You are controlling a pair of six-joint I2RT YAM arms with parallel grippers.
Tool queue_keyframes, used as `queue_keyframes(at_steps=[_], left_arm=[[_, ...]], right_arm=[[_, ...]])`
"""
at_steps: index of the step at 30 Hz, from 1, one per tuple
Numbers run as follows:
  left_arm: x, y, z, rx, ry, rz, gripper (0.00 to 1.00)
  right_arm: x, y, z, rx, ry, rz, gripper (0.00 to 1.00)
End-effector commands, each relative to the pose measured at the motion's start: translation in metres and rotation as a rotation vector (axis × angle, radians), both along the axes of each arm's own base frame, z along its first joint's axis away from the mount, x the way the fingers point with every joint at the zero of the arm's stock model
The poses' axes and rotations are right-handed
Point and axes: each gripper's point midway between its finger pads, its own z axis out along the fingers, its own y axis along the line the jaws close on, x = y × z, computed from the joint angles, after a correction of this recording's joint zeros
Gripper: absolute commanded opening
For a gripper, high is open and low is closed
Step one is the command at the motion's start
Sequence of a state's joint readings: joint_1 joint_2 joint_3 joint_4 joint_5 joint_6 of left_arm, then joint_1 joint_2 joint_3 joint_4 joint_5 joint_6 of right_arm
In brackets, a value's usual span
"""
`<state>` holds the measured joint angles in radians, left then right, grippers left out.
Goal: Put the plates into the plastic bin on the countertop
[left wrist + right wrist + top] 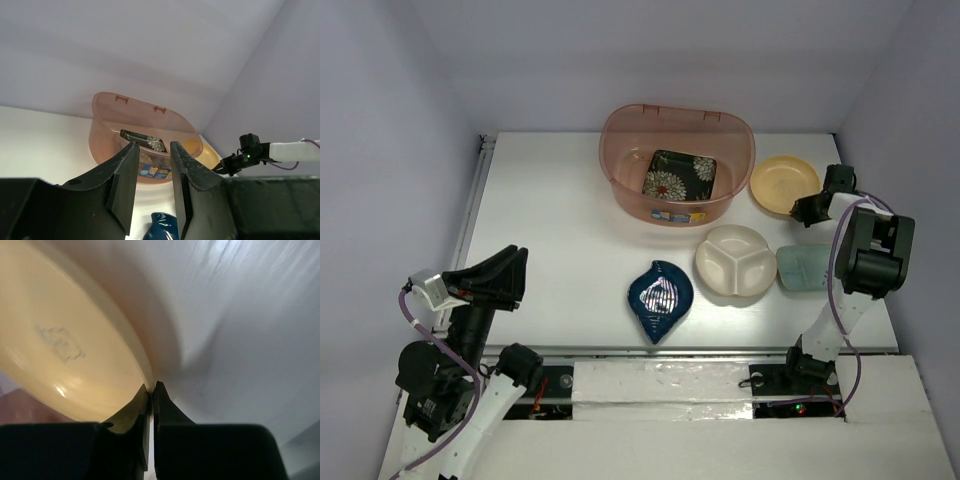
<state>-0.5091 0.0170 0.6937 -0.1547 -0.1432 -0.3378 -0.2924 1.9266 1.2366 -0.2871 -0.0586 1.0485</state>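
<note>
Finds only the black square plate (680, 175) inside the plastic bin (616, 178) at the far middle of the bench (550, 230), counts the yellow plate (782, 180), three-section plate (733, 260), pale green plate (802, 268) and leaf-shaped plate (660, 298) outside it, notes right end effector (151, 386) pinched on the yellow rim, left end effector (153, 146) parted and empty.

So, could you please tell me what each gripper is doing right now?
Left gripper: open, holding nothing.
Right gripper: shut on the yellow plate at its rim.
</note>
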Motion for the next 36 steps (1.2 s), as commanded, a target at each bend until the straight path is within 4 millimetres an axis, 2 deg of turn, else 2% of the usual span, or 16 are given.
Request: queue_keyframes(at_steps=[1, 3, 6, 10, 14, 16, 18, 19, 20, 21, 24, 25, 27, 29, 30, 36], left_arm=[[-0.01, 0.005, 0.015, -0.028, -0.061, -0.003, 0.28], [-0.01, 0.005, 0.014, -0.026, -0.06, -0.002, 0.28], [-0.01, 0.005, 0.014, -0.026, -0.06, -0.002, 0.28], [-0.009, 0.005, 0.013, -0.025, -0.057, -0.001, 0.28], [-0.01, 0.005, 0.014, -0.025, -0.059, -0.004, 0.28], [-0.01, 0.005, 0.014, -0.026, -0.061, -0.004, 0.28], [-0.01, 0.005, 0.015, -0.027, -0.064, -0.005, 0.28], [-0.01, 0.005, 0.015, -0.027, -0.064, -0.005, 0.28], [-0.01, 0.005, 0.015, -0.027, -0.064, -0.005, 0.28], [-0.01, 0.004, 0.015, -0.026, -0.062, -0.005, 0.28], [-0.002, 0.001, 0.01, -0.01, -0.032, -0.002, 0.28], [-0.002, 0.001, 0.01, -0.011, -0.032, -0.001, 0.28], [-0.001, 0.001, 0.009, -0.01, -0.029, 0.0, 0.28], [0.0, 0.0, 0.008, -0.007, -0.024, 0.002, 0.28], [0.001, 0.0, 0.008, -0.007, -0.022, 0.002, 0.28], [0.002, -0.001, 0.007, -0.003, -0.017, 0.0, 0.28]], right_arm=[[0.01, -0.008, 0.022, -0.044, -0.072, -0.052, 0.0], [0.008, -0.011, 0.029, -0.064, -0.098, -0.074, 0.0], [0.015, -0.024, 0.074, -0.143, -0.207, -0.105, 0.0], [0.012, -0.039, 0.154, -0.264, -0.36, -0.145, 0.0], [-0.005, -0.041, 0.261, -0.399, -0.593, -0.143, 0.0], [-0.002, -0.021, 0.3, -0.412, -0.694, -0.059, 0.0], [0.007, 0.001, 0.314, -0.45, -0.698, 0.057, 0.0], [0.012, 0.032, 0.312, -0.43, -0.678, 0.155, 0.0], [0.018, 0.047, 0.336, -0.466, -0.711, 0.215, 0.0], [0.028, 0.062, 0.326, -0.462, -0.684, 0.267, 0.0], [0.04, 0.121, 0.331, -0.445, -0.707, 0.411, 0.0], [0.05, 0.138, 0.312, -0.413, -0.673, 0.47, 0.0], [0.056, 0.175, 0.312, -0.378, -0.682, 0.569, 0.0], [0.066, 0.199, 0.282, -0.362, -0.618, 0.646, 0.0], [0.066, 0.219, 0.285, -0.356, -0.626, 0.684, 0.0], [0.082, 0.265, 0.22, -0.286, -0.516, 0.802, 0.02]])
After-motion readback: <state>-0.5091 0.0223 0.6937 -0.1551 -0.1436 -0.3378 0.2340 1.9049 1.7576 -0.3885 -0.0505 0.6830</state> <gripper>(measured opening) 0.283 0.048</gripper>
